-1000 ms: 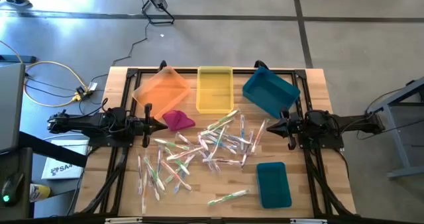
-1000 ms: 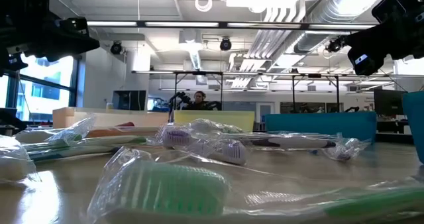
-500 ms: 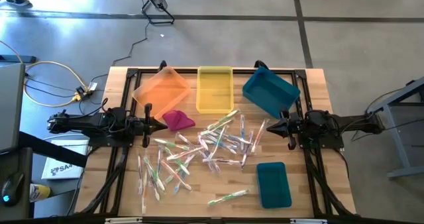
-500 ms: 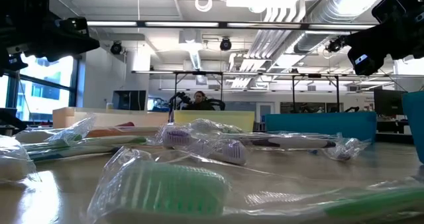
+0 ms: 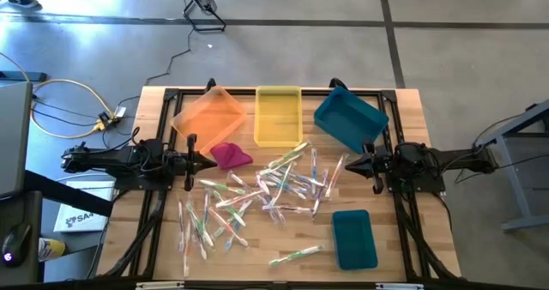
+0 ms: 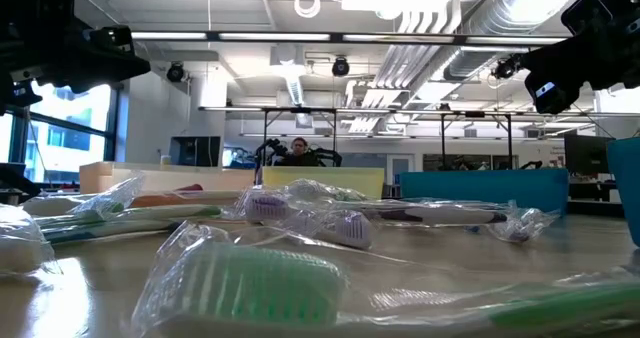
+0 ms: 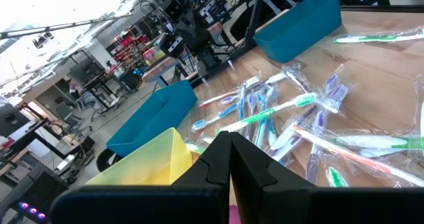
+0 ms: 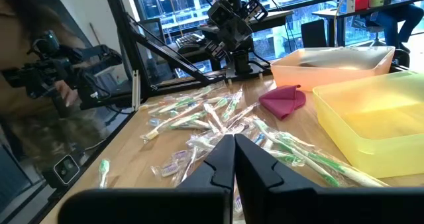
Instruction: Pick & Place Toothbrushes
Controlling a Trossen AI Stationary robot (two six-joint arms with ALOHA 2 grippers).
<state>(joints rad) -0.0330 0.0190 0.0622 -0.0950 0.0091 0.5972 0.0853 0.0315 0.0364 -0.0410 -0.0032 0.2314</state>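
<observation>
Several wrapped toothbrushes (image 5: 274,187) lie scattered flat on the wooden table's middle and near left; they also show in the left wrist view (image 7: 311,118) and the right wrist view (image 8: 199,118). My left gripper (image 5: 213,160) hovers at the table's left, beside a magenta cloth lump (image 5: 230,155), fingers shut and empty (image 7: 230,159). My right gripper (image 5: 347,164) hovers at the right, past the pile's right edge, shut and empty (image 8: 234,159).
An orange bin (image 5: 208,114), a yellow bin (image 5: 278,116) and a teal bin (image 5: 349,118) stand along the far edge. A second teal bin (image 5: 353,238) sits at the near right. A black frame (image 5: 171,94) borders the table.
</observation>
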